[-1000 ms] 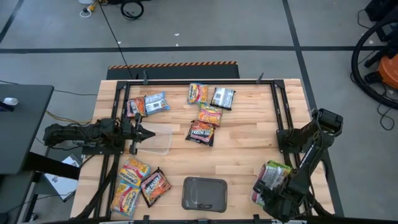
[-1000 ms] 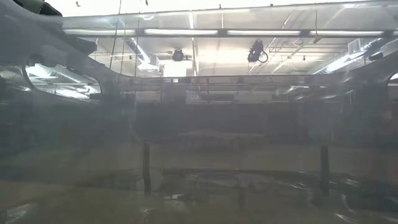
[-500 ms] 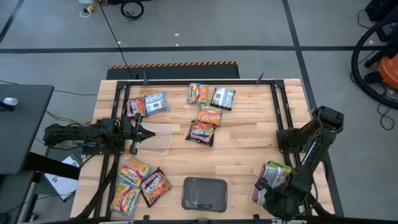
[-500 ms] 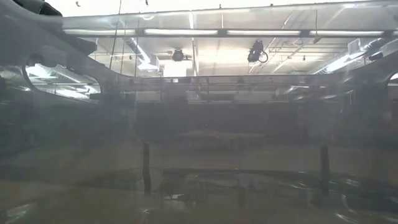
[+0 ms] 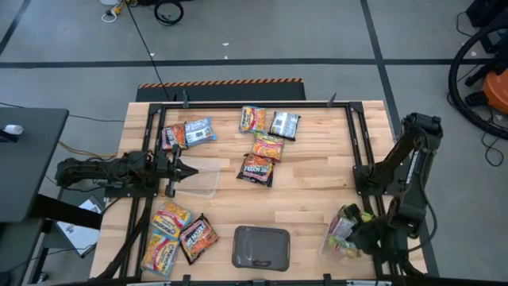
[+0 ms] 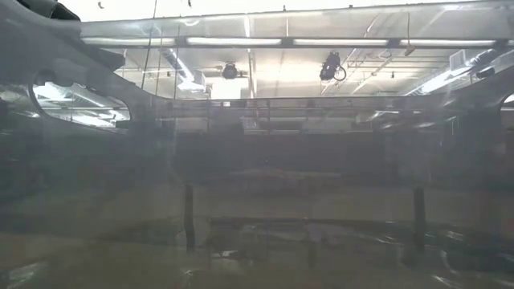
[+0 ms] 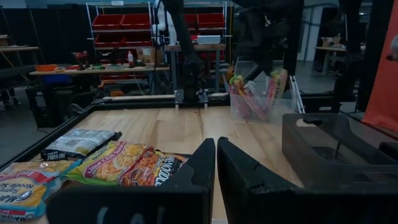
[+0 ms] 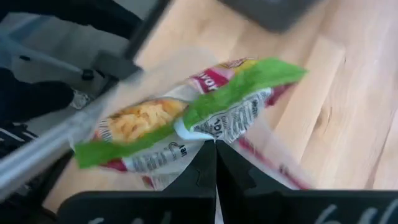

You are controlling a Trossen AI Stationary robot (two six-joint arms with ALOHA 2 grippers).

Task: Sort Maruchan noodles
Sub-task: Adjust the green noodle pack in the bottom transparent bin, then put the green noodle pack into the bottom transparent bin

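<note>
Legibly, one packet reads "NOODLE".

the setting is an industrial workshop or robotics lab. the wooden table stands on a grey concrete floor marked with dark lines, with a strip of orange-black hazard tape at the table's far edge. cables run across the floor. the left wrist view shows metal shelving with red storage bins, workbenches loaded with tools and parts, and dark machine frames. the low view shows a high ceiling with long strip lights and exposed ducting.
</note>
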